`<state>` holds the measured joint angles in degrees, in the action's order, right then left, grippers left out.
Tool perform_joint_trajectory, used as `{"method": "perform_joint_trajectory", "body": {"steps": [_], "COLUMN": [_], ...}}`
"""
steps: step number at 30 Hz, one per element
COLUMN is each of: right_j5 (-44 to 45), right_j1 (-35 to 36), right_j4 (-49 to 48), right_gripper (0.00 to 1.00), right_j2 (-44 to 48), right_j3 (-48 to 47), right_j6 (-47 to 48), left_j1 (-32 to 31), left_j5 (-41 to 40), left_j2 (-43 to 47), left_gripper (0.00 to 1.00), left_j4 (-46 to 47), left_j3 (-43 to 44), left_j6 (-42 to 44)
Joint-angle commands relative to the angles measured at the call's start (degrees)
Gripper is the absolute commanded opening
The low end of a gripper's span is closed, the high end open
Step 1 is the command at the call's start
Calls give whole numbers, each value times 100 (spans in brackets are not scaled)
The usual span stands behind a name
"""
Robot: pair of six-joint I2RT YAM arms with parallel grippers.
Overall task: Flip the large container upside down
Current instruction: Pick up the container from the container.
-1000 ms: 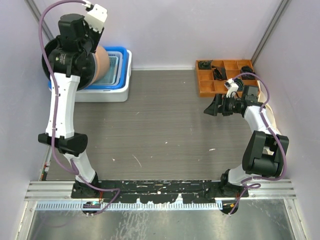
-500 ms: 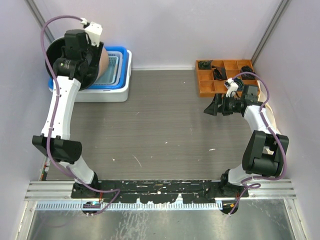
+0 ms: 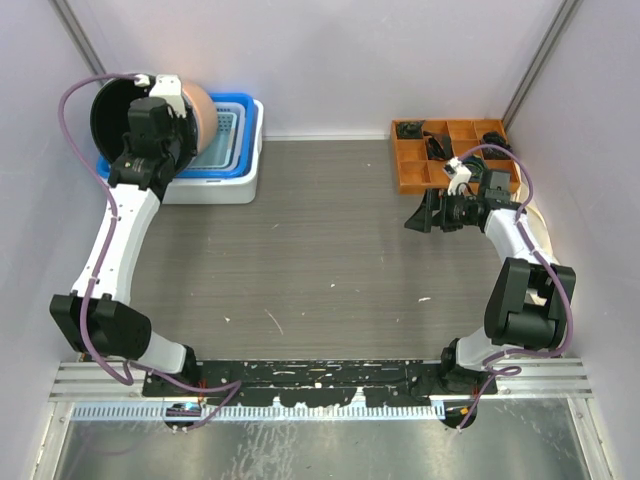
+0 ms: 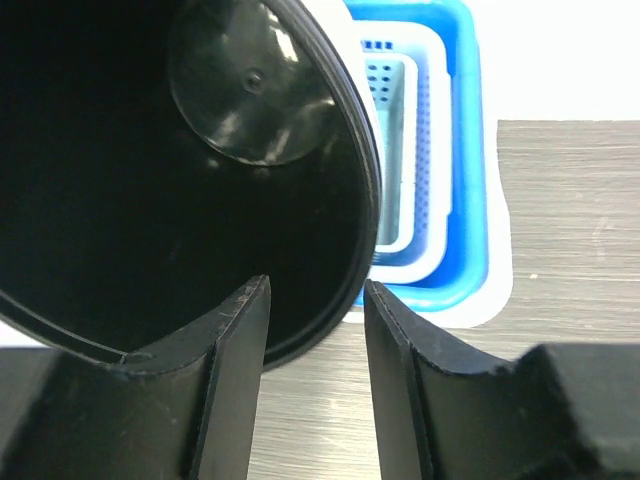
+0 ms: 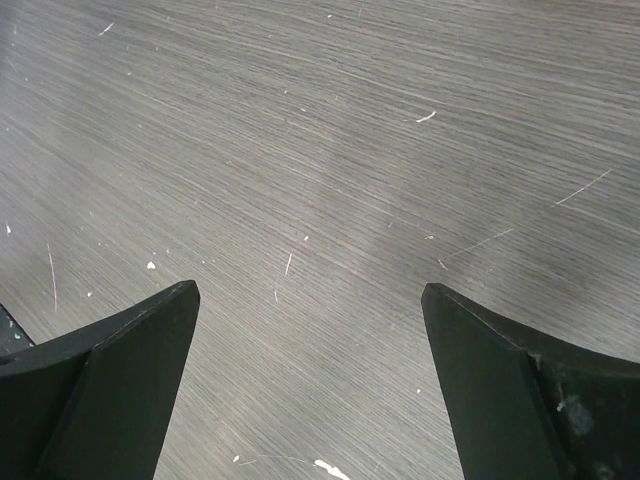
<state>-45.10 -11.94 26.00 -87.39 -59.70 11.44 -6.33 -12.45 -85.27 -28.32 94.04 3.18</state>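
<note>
Left gripper [image 4: 315,290] straddles large container [image 4: 150,180] rim, clamp unclear; container on its side at 10 o'clock. Right gripper [image 5: 308,290] wide open.

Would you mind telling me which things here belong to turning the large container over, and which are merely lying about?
Belongs to the job:
- large container, tipped on its side
- left claw, straddling its rim

Just lying about:
- blue basin stack
- orange parts tray
- right claw, open, holding nothing
</note>
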Motion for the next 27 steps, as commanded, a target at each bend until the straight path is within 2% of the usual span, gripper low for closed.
{"method": "perform_joint_trajectory", "body": {"steps": [1,9,14,18,23,24,27], "right_j5": [-8,22,58,63,80,80,89], "right_j1": [30,58,60,71,91,95,108], "right_j4": [14,27,41,49,63,80,97], "right_gripper": [100,100,100,100,100,100,100], "right_j2": [51,16,29,-4,-38,-40,-50], "right_j3": [-236,-247,-238,-250,-259,-260,-269], "right_j6": [107,130,152,157,186,195,209], "left_j1": [-9,-9,-17,-16,-10,-14,-14], "left_j5": [389,636,533,483,456,458,485], "left_j2": [368,191,-14,-54,-100,-97,-80], "left_gripper": [45,44,38,29,28,26,11], "left_j4": [991,1696,1843,1850,1855,1860,1794], "left_j3": [-504,-986,-881,-797,-734,-728,-667], "left_j6": [-1111,-1365,-1196,-1082,-981,-970,-975]}}
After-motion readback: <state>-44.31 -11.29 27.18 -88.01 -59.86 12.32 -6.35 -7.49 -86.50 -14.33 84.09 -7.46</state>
